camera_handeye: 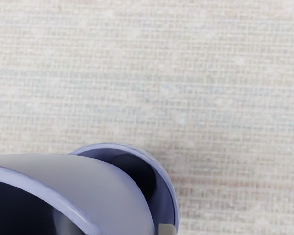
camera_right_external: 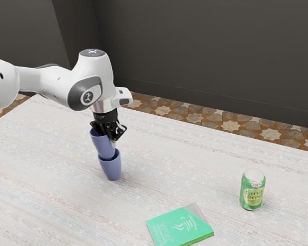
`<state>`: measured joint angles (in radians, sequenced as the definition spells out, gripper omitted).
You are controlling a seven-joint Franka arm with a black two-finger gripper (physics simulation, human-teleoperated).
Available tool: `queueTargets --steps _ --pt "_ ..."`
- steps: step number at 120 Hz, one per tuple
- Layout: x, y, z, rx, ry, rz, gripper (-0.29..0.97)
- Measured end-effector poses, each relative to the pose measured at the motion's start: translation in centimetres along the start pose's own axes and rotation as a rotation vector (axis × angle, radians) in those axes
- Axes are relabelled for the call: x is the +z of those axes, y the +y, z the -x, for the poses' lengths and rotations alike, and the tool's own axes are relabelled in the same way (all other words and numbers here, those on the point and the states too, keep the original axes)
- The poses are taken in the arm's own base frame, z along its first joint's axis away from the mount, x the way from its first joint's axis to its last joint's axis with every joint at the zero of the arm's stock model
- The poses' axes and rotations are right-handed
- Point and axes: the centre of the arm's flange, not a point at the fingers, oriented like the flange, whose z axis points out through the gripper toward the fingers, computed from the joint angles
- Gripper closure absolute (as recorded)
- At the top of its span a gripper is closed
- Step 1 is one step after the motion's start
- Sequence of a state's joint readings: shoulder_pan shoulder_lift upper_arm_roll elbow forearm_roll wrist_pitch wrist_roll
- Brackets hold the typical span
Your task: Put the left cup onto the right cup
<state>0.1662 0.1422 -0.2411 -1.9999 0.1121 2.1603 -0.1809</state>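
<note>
Blue-violet upper cup (camera_right_external: pixel 103 145) sits with its base lowered into the mouth of the lower cup (camera_right_external: pixel 110 168), leaning toward the exterior view's left rather than standing square. The lower cup, of the same colour, stands upright on the pale woven table (camera_right_external: pixel 205 159), left of centre in that view. In the wrist view the upper cup (camera_handeye: pixel 73 191) appears close under the hand, its outer wall overlapping part of the lower cup's (camera_handeye: pixel 162 178) open rim, with the table (camera_handeye: pixel 186 73) behind both. The gripper (camera_right_external: pixel 111 134) is clenched on the upper cup at its rim, black fingers pointing down across the cup's wall. The white arm (camera_right_external: pixel 51 84) enters from the exterior view's left and bends down to the cups. A green can (camera_right_external: pixel 252 189) stands upright well apart from the cups, toward the exterior view's right. A green book (camera_right_external: pixel 179 228) lies flat near the table's front edge, between the cups and the can but nearer the camera. A patterned tile floor (camera_right_external: pixel 235 123) runs behind the table, below a dark wall (camera_right_external: pixel 220 46).
</note>
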Motion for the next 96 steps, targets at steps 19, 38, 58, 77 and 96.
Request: queueTargets --steps 19,38,58,77,96 --pt "1.0 0.1 -0.5 -0.011 -0.003 0.005 0.78" --pt "2.0 0.2 -0.8 -0.019 -0.006 0.01 0.78" --pt "2.2 0.2 -0.8 -0.024 -0.005 0.016 0.58" --pt "1.4 0.2 -1.0 -0.024 0.009 0.02 0.28" --pt "-0.8 0.5 -1.1 -0.021 0.036 0.017 0.13"
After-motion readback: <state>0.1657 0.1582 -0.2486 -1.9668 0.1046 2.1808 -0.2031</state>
